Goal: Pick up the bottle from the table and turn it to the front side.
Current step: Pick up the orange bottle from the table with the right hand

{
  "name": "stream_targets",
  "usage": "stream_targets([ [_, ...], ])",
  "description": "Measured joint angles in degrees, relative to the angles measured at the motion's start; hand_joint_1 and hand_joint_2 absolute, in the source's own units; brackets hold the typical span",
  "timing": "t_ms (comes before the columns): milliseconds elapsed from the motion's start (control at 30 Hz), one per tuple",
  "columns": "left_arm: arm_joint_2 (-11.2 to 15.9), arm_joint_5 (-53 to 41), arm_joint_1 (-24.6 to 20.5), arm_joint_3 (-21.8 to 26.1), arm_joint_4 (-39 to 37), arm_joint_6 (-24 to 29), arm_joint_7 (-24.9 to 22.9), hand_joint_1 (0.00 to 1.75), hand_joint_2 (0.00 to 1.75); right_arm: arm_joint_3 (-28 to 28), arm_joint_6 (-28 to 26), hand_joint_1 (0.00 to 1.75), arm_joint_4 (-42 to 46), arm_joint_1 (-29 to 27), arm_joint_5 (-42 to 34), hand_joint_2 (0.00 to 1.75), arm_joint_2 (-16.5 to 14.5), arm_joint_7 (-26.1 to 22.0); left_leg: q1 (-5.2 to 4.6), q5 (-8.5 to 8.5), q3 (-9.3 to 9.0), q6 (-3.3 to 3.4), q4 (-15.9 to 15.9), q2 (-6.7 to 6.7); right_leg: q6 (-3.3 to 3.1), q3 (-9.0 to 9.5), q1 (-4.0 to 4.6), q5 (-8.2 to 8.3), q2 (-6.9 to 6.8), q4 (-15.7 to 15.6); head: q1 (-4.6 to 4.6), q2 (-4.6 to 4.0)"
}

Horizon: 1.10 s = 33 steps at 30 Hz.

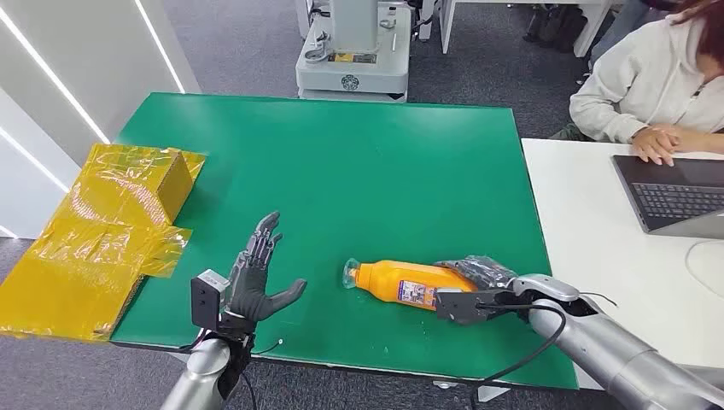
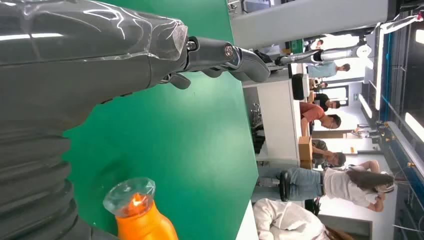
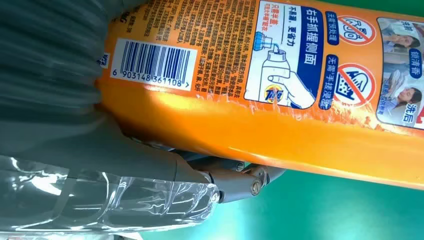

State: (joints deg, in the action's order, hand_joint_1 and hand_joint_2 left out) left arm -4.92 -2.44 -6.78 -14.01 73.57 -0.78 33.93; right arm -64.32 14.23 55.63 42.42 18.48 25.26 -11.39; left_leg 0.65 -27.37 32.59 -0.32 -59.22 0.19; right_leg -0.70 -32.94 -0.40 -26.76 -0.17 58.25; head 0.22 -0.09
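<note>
1. The green table (image 1: 341, 171) carries the task's things; a white table (image 1: 589, 248) adjoins it on the right, where a seated person (image 1: 649, 77) in a light hoodie rests a hand by a dark laptop (image 1: 674, 196).
2. Yellow crinkled wrapping over a cardboard box (image 1: 111, 222) lies at the green table's left edge, partly overhanging it.
3. The orange bottle (image 1: 408, 284) lies on its side near the front edge, its clear cap pointing toward the left hand; the right wrist view shows its printed label with a barcode.
4. The right hand (image 1: 478, 286) holds the bottle's base end, its fingers (image 3: 240, 182) wrapped against the body.
5. The left hand (image 1: 256, 278) is raised just beside the cap, apart from it, its fingers (image 1: 265, 235) spread and holding nothing.
</note>
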Motion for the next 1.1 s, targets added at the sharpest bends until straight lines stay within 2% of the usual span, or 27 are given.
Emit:
stream_targets([
  [367,-0.05,-0.42,1.25,0.0,0.93,0.03,0.34,0.0,1.75,4.47,-0.2,1.75,2.56,-3.65,-4.55,1.75,1.11,-0.14,0.01,0.0,0.03,0.0,0.0,0.0,0.0,-0.02,0.0,0.0,0.01,-0.02,0.0,0.0],
  [500,-0.29,-0.84,1.74,0.0,1.26,0.16,0.29,0.0,1.75,7.92,-0.5,1.75,3.11,-6.85,-12.35,1.75,1.17,-1.83,0.01,0.0,0.05,0.0,0.0,-0.07,0.0,-0.02,0.01,0.0,-0.07,-0.02,0.0,0.0],
  [633,-0.32,-1.21,2.37,0.0,1.76,0.85,0.25,0.0,1.75,15.25,-5.09,1.75,6.01,-15.34,-22.24,1.75,0.97,-7.02,0.02,-0.01,0.22,0.0,0.01,-0.32,0.04,-0.08,0.01,-0.06,-0.31,-0.02,-0.01,0.0],
  [733,-0.22,-1.27,2.5,0.02,1.91,1.28,0.26,0.0,1.75,22.14,-9.86,1.75,10.83,-23.76,-26.28,1.75,-0.13,-10.55,0.02,-0.02,0.35,0.0,0.03,-0.49,0.07,-0.17,0.02,-0.13,-0.46,-0.02,-0.01,0.0],
  [900,0.0,-1.71,2.27,0.02,2.2,1.44,0.27,0.0,1.75,32.03,-14.67,1.75,20.89,-36.71,-23.93,1.75,-5.01,-11.93,0.02,-0.03,0.55,0.0,0.1,-0.4,0.04,-0.42,0.02,-0.16,-0.4,0.01,-0.02,0.0],
  [1100,0.21,-1.88,1.6,0.02,2.32,1.17,0.26,0.0,1.75,38.01,-14.78,1.75,26.23,-42.24,-23.09,1.75,-9.34,-12.28,0.01,0.0,0.57,-0.02,0.1,-0.35,0.03,-0.47,0.02,-0.15,-0.35,0.01,0.0,0.0],
])
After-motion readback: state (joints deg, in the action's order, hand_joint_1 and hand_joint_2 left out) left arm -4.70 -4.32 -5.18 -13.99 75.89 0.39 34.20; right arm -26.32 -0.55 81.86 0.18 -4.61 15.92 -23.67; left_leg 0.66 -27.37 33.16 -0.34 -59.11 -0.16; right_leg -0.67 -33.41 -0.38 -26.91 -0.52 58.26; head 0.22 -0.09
